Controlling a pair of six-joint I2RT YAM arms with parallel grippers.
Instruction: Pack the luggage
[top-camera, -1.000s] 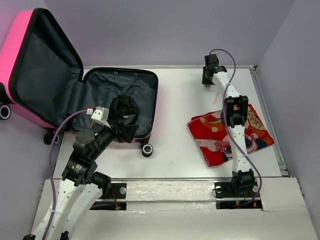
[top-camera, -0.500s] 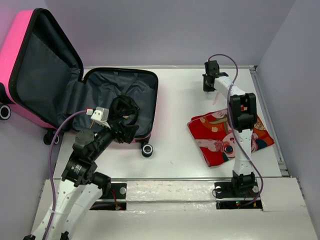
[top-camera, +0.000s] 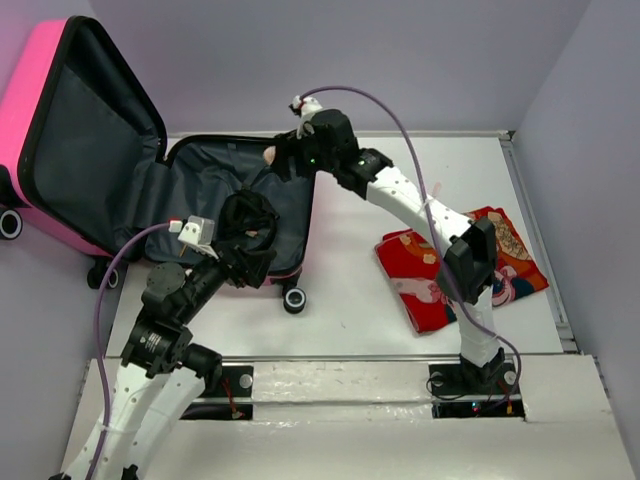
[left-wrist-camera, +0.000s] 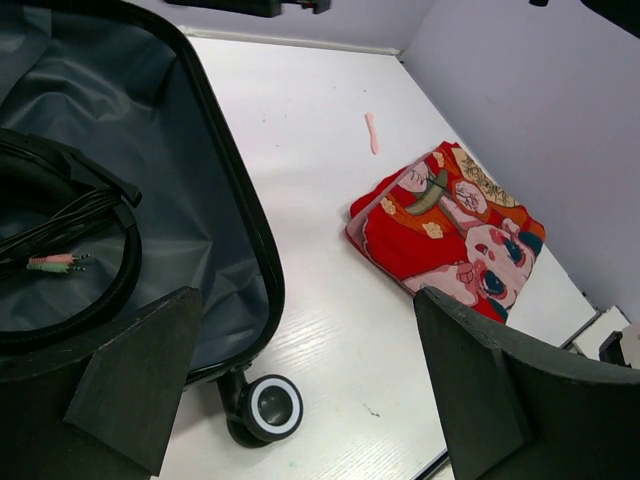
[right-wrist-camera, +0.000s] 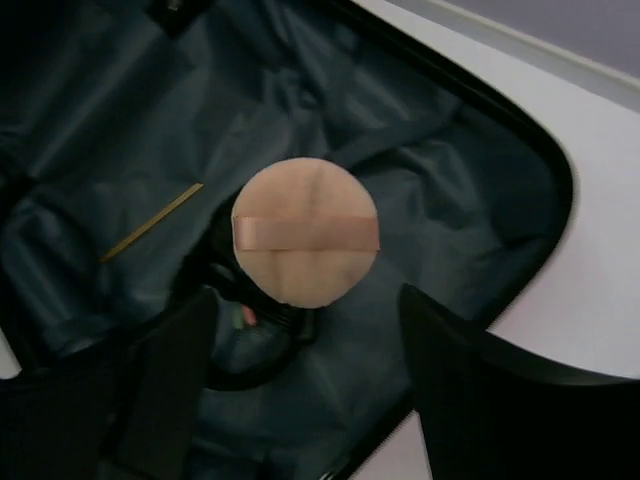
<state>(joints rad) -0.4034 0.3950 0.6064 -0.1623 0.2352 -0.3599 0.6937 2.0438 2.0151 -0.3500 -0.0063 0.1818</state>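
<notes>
The luggage (top-camera: 40, 90) is a hot-pink suitcase lying open at the left, lid upright, its dark grey lining (top-camera: 215, 175) facing up. Black headphones (top-camera: 248, 215) with a cable lie in the lower half. My right gripper (top-camera: 285, 157) hovers over the back of that half, open. Just ahead of its fingers, a round beige puff (right-wrist-camera: 305, 233) with a ribbon band shows against the lining (right-wrist-camera: 430, 200) and the headphones (right-wrist-camera: 250, 330); whether it rests there I cannot tell. My left gripper (top-camera: 255, 262) is open and holds nothing at the suitcase's near rim (left-wrist-camera: 262, 270).
A folded red patterned cloth (top-camera: 440, 270) lies on the white table at the right, partly under the right arm. A small pink strip (left-wrist-camera: 372, 132) lies on the table behind the cloth (left-wrist-camera: 445, 235). A black suitcase wheel (top-camera: 294, 299) juts out by the left gripper.
The right arm has swung from the table's back right corner to over the open suitcase. Its jaws now stand open, with the beige puff in front of them. The left arm has barely moved.
</notes>
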